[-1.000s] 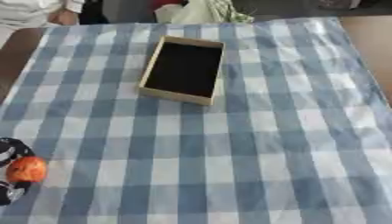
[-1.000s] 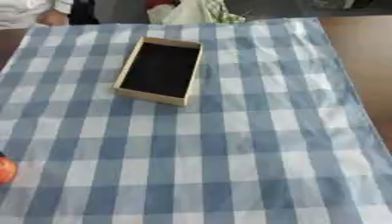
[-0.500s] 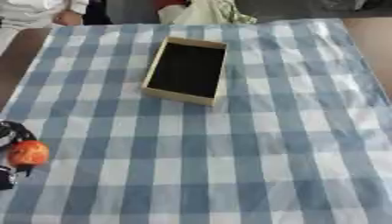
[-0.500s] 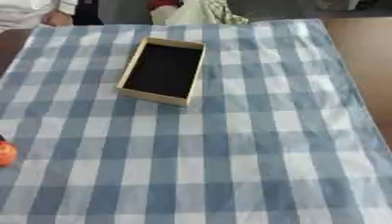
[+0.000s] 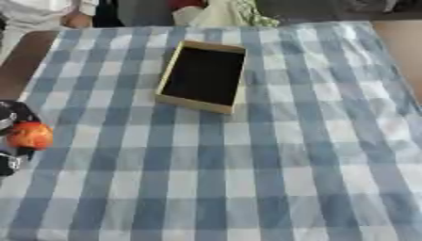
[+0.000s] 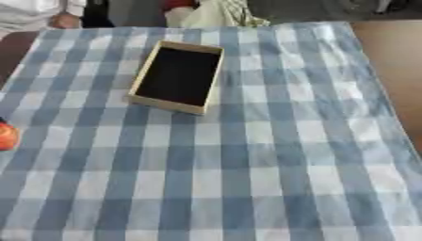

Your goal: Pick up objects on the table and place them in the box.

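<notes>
The left hand [image 5: 12,141], fingers apparently curled around an orange fruit [image 5: 30,135] at the tabletop's left edge, risked dropping it short of the box [image 5: 203,76].

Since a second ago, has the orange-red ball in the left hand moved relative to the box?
Yes. The ball, held in the left hand at the view's left edge, has risen toward the far side, closing on the box; part of the shift is camera tilt.

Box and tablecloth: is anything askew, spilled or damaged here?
Nothing spilled or damaged. The box sits slightly skewed to the checks of the tablecloth, and looks empty. The left hand at the left edge holds an orange-red round object, fingers curled round it.
</notes>
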Available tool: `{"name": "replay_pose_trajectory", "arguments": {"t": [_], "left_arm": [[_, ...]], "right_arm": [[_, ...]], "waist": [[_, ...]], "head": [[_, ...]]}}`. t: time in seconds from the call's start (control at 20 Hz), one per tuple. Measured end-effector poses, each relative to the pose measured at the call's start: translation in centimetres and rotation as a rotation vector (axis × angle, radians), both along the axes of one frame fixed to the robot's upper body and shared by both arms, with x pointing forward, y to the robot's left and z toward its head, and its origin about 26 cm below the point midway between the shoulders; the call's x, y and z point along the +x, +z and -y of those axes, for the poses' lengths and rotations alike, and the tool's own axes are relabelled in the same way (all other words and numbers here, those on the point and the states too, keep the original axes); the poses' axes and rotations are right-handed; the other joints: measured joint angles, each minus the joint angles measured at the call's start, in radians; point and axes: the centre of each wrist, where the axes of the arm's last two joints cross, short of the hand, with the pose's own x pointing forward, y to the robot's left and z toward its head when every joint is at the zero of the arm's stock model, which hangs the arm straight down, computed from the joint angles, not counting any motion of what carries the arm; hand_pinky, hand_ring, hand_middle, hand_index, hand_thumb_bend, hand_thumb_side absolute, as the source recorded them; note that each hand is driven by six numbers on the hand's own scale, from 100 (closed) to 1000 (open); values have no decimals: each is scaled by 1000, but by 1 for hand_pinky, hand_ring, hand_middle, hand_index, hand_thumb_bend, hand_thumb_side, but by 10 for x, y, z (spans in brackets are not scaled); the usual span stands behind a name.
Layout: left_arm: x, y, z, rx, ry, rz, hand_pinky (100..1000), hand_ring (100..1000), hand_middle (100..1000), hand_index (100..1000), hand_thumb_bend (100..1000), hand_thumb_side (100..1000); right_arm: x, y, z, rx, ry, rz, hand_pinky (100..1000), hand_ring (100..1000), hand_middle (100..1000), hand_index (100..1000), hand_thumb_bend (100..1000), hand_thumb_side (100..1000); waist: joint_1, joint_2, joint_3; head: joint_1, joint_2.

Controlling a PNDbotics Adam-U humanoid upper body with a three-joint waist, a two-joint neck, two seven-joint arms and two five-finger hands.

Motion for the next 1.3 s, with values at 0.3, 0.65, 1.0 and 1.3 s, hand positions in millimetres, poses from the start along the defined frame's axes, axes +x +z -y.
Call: {"name": "replay_pose_trajectory", "arguments": {"t": [0.3,0.65,1.0,1.3], "left_arm": [[11,34,18,1,-80,64,739,805,782,786,110,100],[21,75,51,-1,-190,112,732,794,774,786,108,100],[46,103,82,-27,-279,149,724,782,765,785,104,100],[78,115,98,-57,-289,176,719,773,758,786,117,100]], "right_arm": [[0,2,-2,-6,9,2,722,714,739,804,189,940],[1,2,-7,-11,29,2,721,714,738,804,188,942],[2,4,-8,-11,35,2,721,713,738,803,187,944],[2,5,-11,-7,50,3,720,713,738,803,187,943]], "waist": [[1,-2,-12],[3,-2,-26],[3,5,-35],[-1,13,-45]], "head": [[1,4],[5,3],[6,-5],[3,-18]]}}
